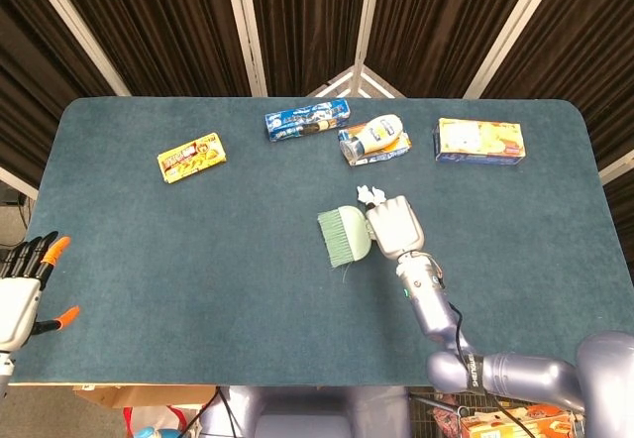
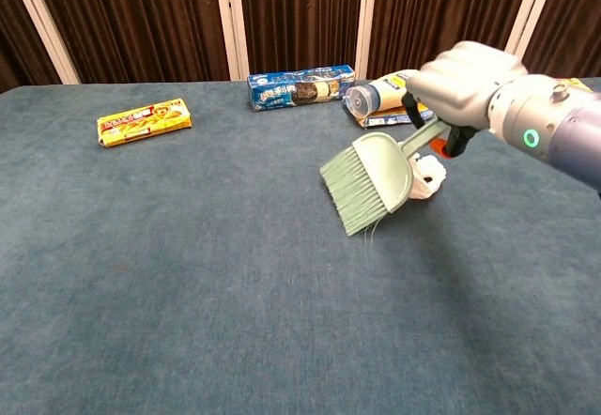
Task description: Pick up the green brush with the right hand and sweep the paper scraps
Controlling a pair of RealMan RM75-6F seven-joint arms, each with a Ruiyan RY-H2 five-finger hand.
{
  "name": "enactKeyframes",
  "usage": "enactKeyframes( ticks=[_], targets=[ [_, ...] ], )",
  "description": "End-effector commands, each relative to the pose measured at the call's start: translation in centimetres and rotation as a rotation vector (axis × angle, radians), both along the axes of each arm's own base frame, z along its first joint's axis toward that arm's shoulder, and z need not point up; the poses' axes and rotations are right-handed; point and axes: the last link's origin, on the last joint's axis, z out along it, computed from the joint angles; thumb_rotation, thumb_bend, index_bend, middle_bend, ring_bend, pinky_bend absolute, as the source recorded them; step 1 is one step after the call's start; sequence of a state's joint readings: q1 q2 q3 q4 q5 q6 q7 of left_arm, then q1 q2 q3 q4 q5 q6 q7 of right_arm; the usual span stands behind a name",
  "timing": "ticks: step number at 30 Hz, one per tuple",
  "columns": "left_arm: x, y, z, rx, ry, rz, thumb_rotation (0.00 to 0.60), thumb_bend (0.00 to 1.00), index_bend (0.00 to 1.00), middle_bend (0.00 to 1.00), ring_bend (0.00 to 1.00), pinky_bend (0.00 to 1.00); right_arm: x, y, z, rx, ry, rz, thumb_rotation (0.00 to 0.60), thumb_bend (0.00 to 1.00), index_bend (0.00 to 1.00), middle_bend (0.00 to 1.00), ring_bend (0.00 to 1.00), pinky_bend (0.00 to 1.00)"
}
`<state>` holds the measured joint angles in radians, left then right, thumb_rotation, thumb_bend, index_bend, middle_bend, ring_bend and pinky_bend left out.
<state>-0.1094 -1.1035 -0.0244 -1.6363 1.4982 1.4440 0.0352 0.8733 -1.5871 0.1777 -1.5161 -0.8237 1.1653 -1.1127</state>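
Observation:
My right hand (image 1: 396,226) (image 2: 465,82) grips the handle of the green brush (image 1: 345,235) (image 2: 369,178) near the table's middle. The bristles point left and hang just above the cloth. The white paper scraps (image 2: 428,173) (image 1: 370,195) lie right behind the brush and hand, mostly hidden by them. My left hand (image 1: 24,284) hangs off the table's front left corner with its fingers spread and nothing in it; only the head view shows it.
A yellow snack box (image 1: 192,157) lies at the back left. A blue cookie pack (image 1: 307,119), a bottle lying on a box (image 1: 376,139) and a yellow carton (image 1: 479,141) line the back of the blue table (image 1: 198,260).

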Motion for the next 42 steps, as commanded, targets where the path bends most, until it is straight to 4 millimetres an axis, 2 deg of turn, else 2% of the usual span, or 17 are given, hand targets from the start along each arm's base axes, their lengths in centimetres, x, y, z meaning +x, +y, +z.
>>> enactKeyframes(
  ticks=[1, 6, 11, 13, 17, 20, 24, 29, 32, 37, 42],
  targets=[
    [0.0, 0.0, 0.0, -0.002, 0.0, 0.001, 0.6, 0.09, 0.0, 0.0, 0.0, 0.0, -1.4, -0.6, -0.9, -0.007, 0.039, -0.029, 0.6, 0.57, 0.89, 0.95, 1.0, 0.95],
    [0.0, 0.0, 0.0, -0.001, -0.002, 0.002, 0.6, 0.09, 0.0, 0.0, 0.0, 0.0, -3.4, -2.2, 0.7, -0.08, 0.083, -0.068, 0.6, 0.58, 0.89, 0.95, 1.0, 0.95],
    [0.0, 0.0, 0.0, 0.0, -0.004, 0.002, 0.6, 0.09, 0.0, 0.0, 0.0, 0.0, -5.2, -3.6, 3.6, -0.164, 0.114, -0.111, 0.6, 0.58, 0.89, 0.95, 1.0, 0.95],
    [0.0, 0.0, 0.1, 0.001, -0.003, 0.001, 0.6, 0.09, 0.0, 0.0, 0.0, 0.0, -5.9, -4.0, 4.9, -0.2, 0.129, -0.124, 0.6, 0.58, 0.89, 0.95, 1.0, 0.95],
    [0.1, 0.0, 0.0, 0.003, -0.001, -0.004, 0.6, 0.09, 0.0, 0.0, 0.0, 0.0, -7.7, -4.7, 8.7, -0.291, 0.171, -0.16, 0.6, 0.58, 0.89, 0.95, 1.0, 0.95],
    [0.2, 0.0, 0.0, 0.003, 0.002, -0.008, 0.6, 0.09, 0.0, 0.0, 0.0, 0.0, -7.9, -4.7, 10.3, -0.313, 0.174, -0.157, 0.6, 0.58, 0.89, 0.95, 1.0, 0.95],
    [0.3, 0.0, -0.1, 0.006, 0.002, -0.015, 0.6, 0.09, 0.0, 0.0, 0.0, 0.0, -6.0, -4.1, 12.0, -0.325, 0.121, -0.092, 0.6, 0.58, 0.89, 0.95, 1.0, 0.95],
    [0.4, 0.0, -0.2, 0.006, 0.003, -0.016, 0.6, 0.09, 0.0, 0.0, 0.0, 0.0, -3.7, -3.2, 12.2, -0.29, 0.062, -0.032, 0.6, 0.58, 0.89, 0.95, 1.0, 0.95],
    [0.4, 0.0, -0.2, 0.006, 0.005, -0.018, 0.6, 0.09, 0.0, 0.0, 0.0, 0.0, -1.8, -2.4, 11.2, -0.243, 0.019, 0.005, 0.6, 0.58, 0.89, 0.95, 1.0, 0.95],
    [0.4, 0.0, -0.2, 0.006, 0.006, -0.016, 0.6, 0.09, 0.0, 0.0, 0.0, 0.0, 0.3, -0.7, 8.4, -0.144, -0.012, 0.056, 0.6, 0.58, 0.89, 0.95, 1.0, 0.95],
    [0.3, 0.0, -0.1, 0.008, 0.005, -0.012, 0.6, 0.09, 0.0, 0.0, 0.0, 0.0, 0.6, 0.6, 5.0, -0.059, -0.007, 0.07, 0.6, 0.58, 0.89, 0.95, 1.0, 0.95]
  ],
)
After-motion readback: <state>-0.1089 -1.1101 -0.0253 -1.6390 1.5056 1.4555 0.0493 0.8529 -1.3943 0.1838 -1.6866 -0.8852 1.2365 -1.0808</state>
